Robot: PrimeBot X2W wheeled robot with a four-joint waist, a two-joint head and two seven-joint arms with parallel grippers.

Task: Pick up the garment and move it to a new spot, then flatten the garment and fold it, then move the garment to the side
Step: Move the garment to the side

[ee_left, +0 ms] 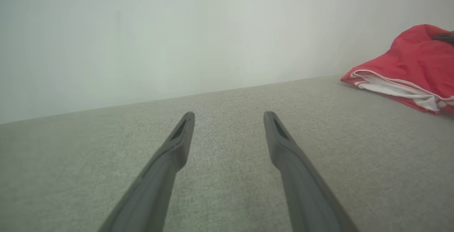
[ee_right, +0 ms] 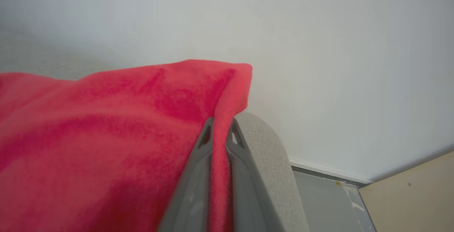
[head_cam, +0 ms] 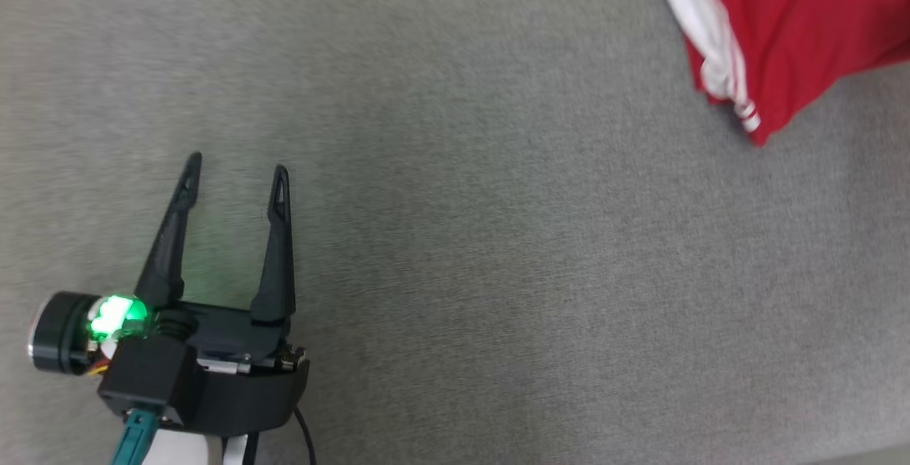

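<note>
Grey upholstered surface [head_cam: 498, 273]: a broad bare stretch from 9 o'clock through the centre of the head view. A pale wall [ee_left: 177, 29] bounds its far side. In the right wrist view its rounded edge drops to the floor [ee_right: 319, 196] at 5 o'clock.

Red garment [head_cam: 796, 24]: bunched at 1 o'clock in the head view. White-striped hem runs 12 to 5, corner pointing to 6.

Left gripper [head_cam: 237, 170]: at 8 o'clock, fingers spread wide, nothing between them.

Right gripper [ee_right: 220, 127]: pinched narrow on a red fold.

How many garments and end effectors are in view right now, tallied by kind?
Garments: 1, the red garment with white trim
End effectors: 2, the left end effector open over bare surface, the right end effector shut on the red garment
Total: 3
</note>
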